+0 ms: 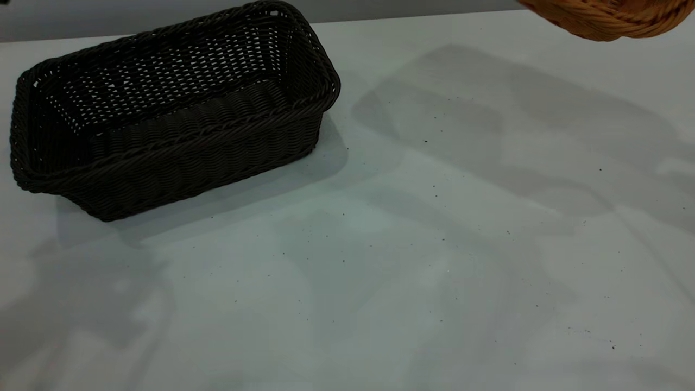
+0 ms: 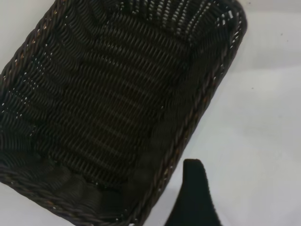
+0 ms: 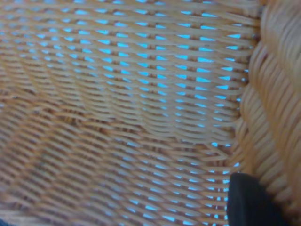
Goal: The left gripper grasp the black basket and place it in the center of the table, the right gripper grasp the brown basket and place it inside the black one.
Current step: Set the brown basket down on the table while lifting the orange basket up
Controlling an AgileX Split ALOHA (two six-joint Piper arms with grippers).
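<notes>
Left end effector (image 2: 195, 197): only one black finger shows in the left wrist view, just outside the braided rim of the black basket (image 1: 168, 111), over bare worktop (image 1: 434, 260). Nothing between the fingers that can be seen; open or closed, cannot tell.

Right end effector (image 3: 249, 200): one dark fingertip shows against the weave of the brown basket (image 1: 613, 19), close by its braided rim. Looks like a grip on the wall, but the closure itself is not visible.

Progress: black basket stands upright on the worktop at the exterior view's left, not centred, so step one looks unfinished or only loosely met. Brown basket is at the top right edge of the exterior view, mostly cut off and well apart from the black one; nesting not done.

Room: middle and right of the worktop are open. The black basket's rim and sloped walls are the edges to clear when nesting.
</notes>
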